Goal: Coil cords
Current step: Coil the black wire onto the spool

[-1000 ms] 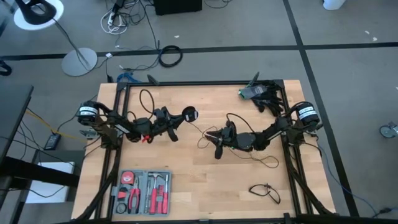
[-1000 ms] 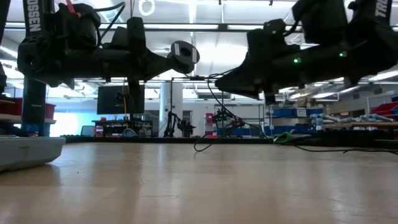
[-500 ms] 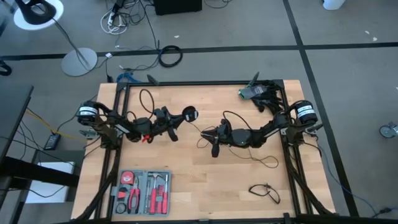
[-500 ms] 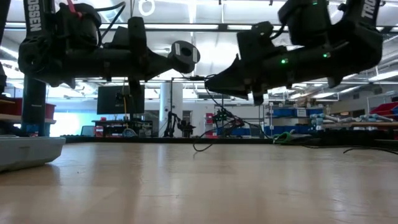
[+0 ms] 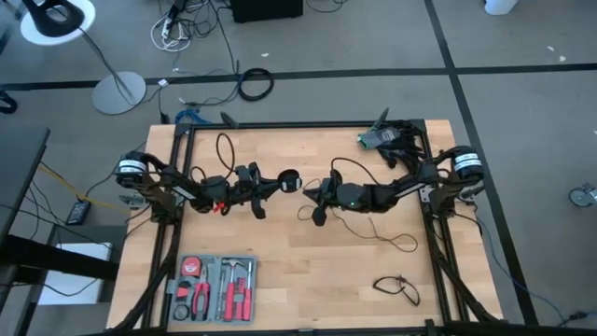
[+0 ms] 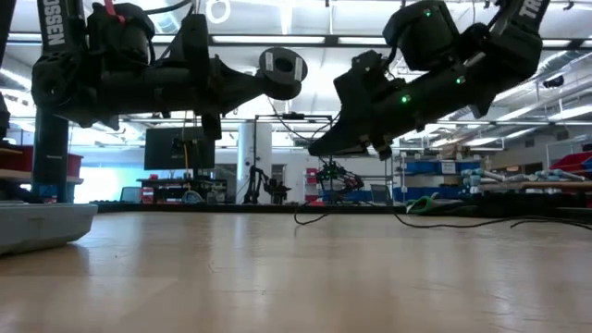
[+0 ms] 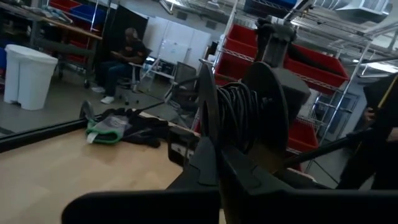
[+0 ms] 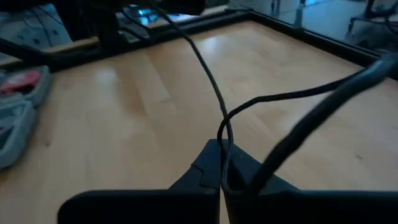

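**Cord coiling: part wound, loose length still out**

We note the left claw (image 5: pixel 271 183) held above the bench (image 5: pixel 308 271) near its middle, fingers closed on the spool of the long cord (image 5: pixel 222 149). In the left wrist view several turns of cord sit bunched together between the spool's discs (image 7: pixel 208 124), so we judge the winding as started. In the high view a loop of the arm's own cable arcs up over the left arm.

The right claw (image 5: pixel 315 193) hangs just beside the disc, pinched shut on a thin strand (image 8: pixel 214 93); the right wrist view shows the strand running straight into the closed fingers. In front of the right arm, slack trails across the bench to a small loop (image 5: pixel 403 243). The short cord (image 5: pixel 398 286) lies by itself near the front right corner, apparently untouched.

Our judgement: roughly early-to-middle. Left to do: take up the trailing slack, then coil the short cord.

Writing: "TROSSEN", partly cut off, on the left arm (image 6: pixel 51 28) in the low view. We cannot read any lettering on the tool case (image 5: pixel 213 287).
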{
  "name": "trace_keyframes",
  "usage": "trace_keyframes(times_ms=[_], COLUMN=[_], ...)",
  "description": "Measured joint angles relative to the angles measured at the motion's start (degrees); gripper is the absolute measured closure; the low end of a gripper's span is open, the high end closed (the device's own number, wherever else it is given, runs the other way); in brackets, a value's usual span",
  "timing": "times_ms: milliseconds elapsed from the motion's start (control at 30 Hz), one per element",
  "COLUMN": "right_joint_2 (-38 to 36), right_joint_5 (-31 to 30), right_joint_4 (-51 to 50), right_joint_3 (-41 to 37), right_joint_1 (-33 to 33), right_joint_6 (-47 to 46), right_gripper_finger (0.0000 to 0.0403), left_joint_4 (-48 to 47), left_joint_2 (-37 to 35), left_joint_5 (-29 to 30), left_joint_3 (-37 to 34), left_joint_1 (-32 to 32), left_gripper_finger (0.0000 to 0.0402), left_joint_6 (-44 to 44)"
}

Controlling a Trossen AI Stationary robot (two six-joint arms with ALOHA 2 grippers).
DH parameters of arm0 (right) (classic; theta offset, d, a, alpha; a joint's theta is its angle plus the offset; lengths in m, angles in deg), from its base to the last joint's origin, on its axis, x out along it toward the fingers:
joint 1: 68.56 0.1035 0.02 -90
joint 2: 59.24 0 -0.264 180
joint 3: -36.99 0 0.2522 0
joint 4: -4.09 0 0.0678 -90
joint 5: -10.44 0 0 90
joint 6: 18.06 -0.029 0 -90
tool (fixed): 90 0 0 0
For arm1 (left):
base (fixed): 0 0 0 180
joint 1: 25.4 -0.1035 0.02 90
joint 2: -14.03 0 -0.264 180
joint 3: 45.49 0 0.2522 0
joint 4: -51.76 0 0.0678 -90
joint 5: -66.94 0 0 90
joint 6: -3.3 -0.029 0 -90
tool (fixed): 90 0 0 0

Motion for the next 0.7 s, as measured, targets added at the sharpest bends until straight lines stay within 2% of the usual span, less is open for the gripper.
trace_keyframes(times_ms=[233, 467, 567, 700], right_joint_2=[-10.5, -20.8, -22.4, -20.8], right_joint_5=[-3.5, -5.1, -4.3, -2.8], right_joint_4=[-13.3, -16.3, -17.0, -20.2], right_joint_3=[0.0, 0.0, 0.4, 5.0], right_joint_1=[-0.8, -1.5, -2.2, -2.3], right_joint_6=[0.1, 4.0, 4.1, 6.2], right_gripper_finger=[0.0402, 0.0402, 0.0403, 0.0403], left_joint_4=[-2.8, -6.8, -7.2, -10.0], left_joint_2=[0.0, 0.0, 0.0, 0.0], left_joint_5=[-0.3, -0.2, 1.2, 3.1], left_joint_3=[0.0, 0.0, 0.0, 0.5], left_joint_1=[0.0, 0.0, 0.0, 0.0], left_gripper_finger=[0.0401, 0.0401, 0.0401, 0.0401], left_joint_6=[-0.1, -0.1, -0.1, -0.2])
